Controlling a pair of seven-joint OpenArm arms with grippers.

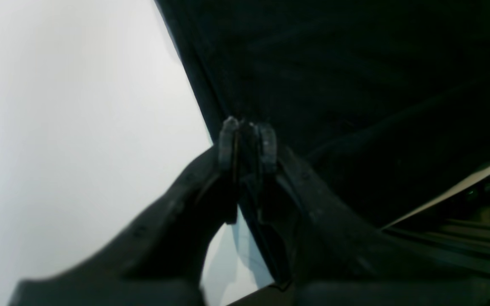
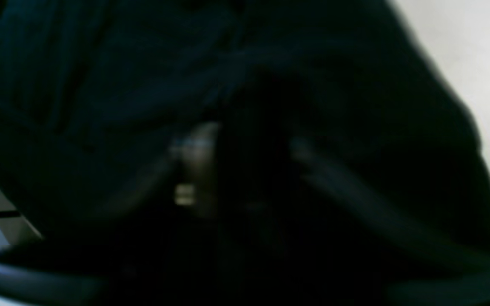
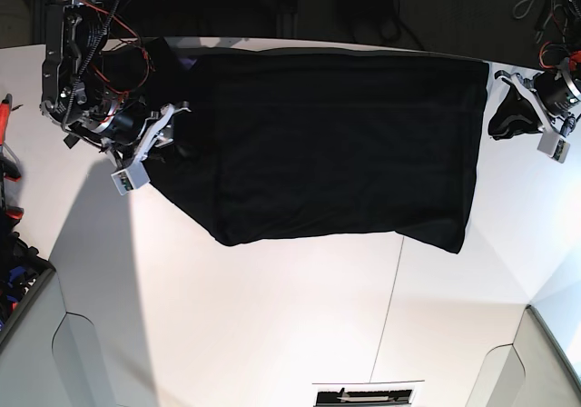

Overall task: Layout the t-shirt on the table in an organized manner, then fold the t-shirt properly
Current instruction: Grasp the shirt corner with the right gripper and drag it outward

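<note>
The black t-shirt lies spread across the far half of the white table, plain black side up, its lower edge slanting. At the shirt's right edge, my left gripper hovers empty. The left wrist view shows that left gripper shut, with black t-shirt fabric below its tips. My right gripper is at the shirt's left edge. In the blurred right wrist view, the right gripper has its fingers apart, with the dark t-shirt filling the frame around them.
A thin dark seam runs down the table's near half. Cut-out corners sit at the near left and right. Red tools lie off the left edge, and cables and gear crowd the far side.
</note>
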